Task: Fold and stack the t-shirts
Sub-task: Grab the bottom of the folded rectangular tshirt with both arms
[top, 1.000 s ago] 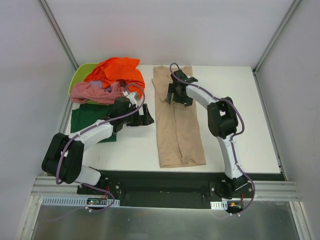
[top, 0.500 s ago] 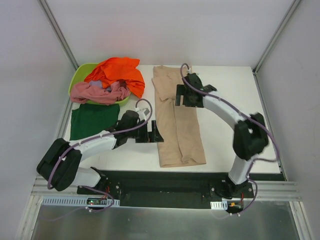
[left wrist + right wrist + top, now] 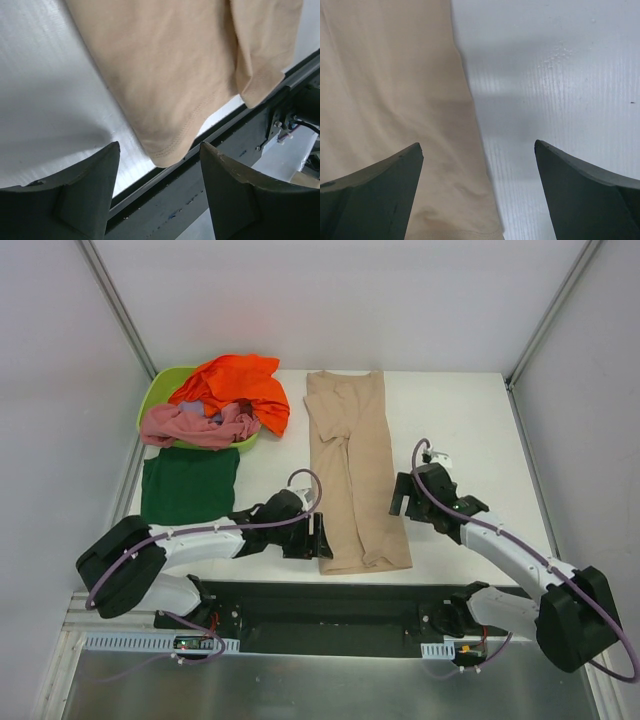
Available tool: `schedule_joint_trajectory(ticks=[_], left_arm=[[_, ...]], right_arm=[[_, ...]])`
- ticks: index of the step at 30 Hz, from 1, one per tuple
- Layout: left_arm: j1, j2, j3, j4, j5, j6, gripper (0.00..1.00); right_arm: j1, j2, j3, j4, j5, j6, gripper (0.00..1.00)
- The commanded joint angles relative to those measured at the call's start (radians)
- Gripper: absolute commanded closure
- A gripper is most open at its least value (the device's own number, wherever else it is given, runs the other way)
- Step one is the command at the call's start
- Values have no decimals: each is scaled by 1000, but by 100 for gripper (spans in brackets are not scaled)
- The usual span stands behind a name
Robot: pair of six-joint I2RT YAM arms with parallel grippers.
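The beige t-shirt (image 3: 350,470) lies folded into a long strip down the middle of the table, its hem near the front edge. My left gripper (image 3: 318,537) is open and empty, just left of the shirt's near left corner (image 3: 165,155). My right gripper (image 3: 400,498) is open and empty at the shirt's right edge (image 3: 465,115), a little above the hem. A dark green t-shirt (image 3: 190,485) lies folded flat at the left. The orange t-shirt (image 3: 235,385) and the pink t-shirt (image 3: 195,425) lie crumpled on the tub.
A lime-green plastic tub (image 3: 162,390) stands at the back left under the crumpled shirts. The table's front edge and a dark rail (image 3: 210,190) run just below the shirt's hem. White table surface (image 3: 460,430) lies to the right of the shirt.
Both arms have drawn back toward the front. My right gripper moved from the shirt's top down to its lower right edge. My left gripper moved from the middle of the shirt's left edge to the shirt's near left corner.
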Motion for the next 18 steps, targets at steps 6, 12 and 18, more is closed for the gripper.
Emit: schedule_joint_trajectory(ticks=[6, 12, 18], left_arm=[[-48, 70, -2, -49, -31, -63, 43], [-65, 92, -11, -76, -24, -75, 67], [-68, 57, -34, -104, -69, -78, 100]], right_arm=[[-5, -78, -26, -11, 48, 22, 4], [-8, -74, -40, -48, 79, 57, 4], [-15, -139, -95, -55, 7, 56, 4]])
